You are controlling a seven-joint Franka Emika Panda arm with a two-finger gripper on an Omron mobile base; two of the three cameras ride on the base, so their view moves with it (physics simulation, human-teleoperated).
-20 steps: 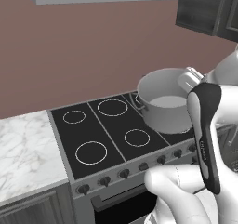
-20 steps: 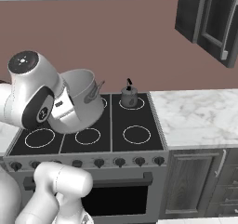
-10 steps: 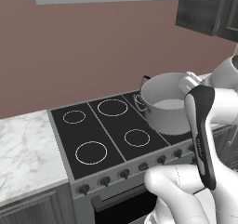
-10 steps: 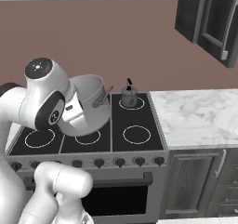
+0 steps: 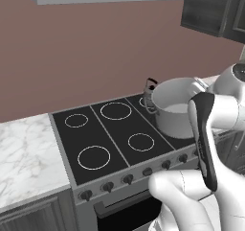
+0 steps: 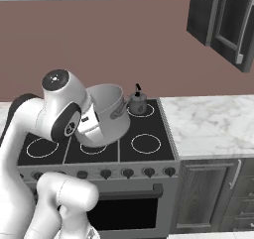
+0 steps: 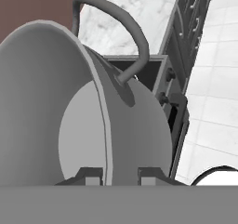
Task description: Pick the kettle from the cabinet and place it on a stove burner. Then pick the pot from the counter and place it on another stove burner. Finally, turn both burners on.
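Note:
My gripper (image 7: 120,174) is shut on the rim of the wide grey pot (image 7: 56,102), one fingertip inside the wall and one outside. The pot (image 5: 174,111) hangs tilted above the right front part of the black cooktop (image 5: 110,134), with a loop handle (image 7: 125,28) at its far rim. In the right base view the pot (image 6: 106,115) is partly behind my arm. The small kettle (image 6: 138,103) stands on the rear right burner, just behind the pot; its black handle (image 5: 151,84) peeks over the pot's rim.
The front right burner (image 6: 145,143) lies bare beside the pot. Other burners (image 5: 94,157) ring the left side, with knobs (image 6: 128,172) along the front. Marble counter (image 6: 208,124) extends right, and more marble (image 5: 24,153) left. The dark cabinet (image 6: 223,20) hangs upper right.
The pot has travelled with my gripper toward the right of the stove and sunk a little, closer to the kettle. The kettle has stayed put.

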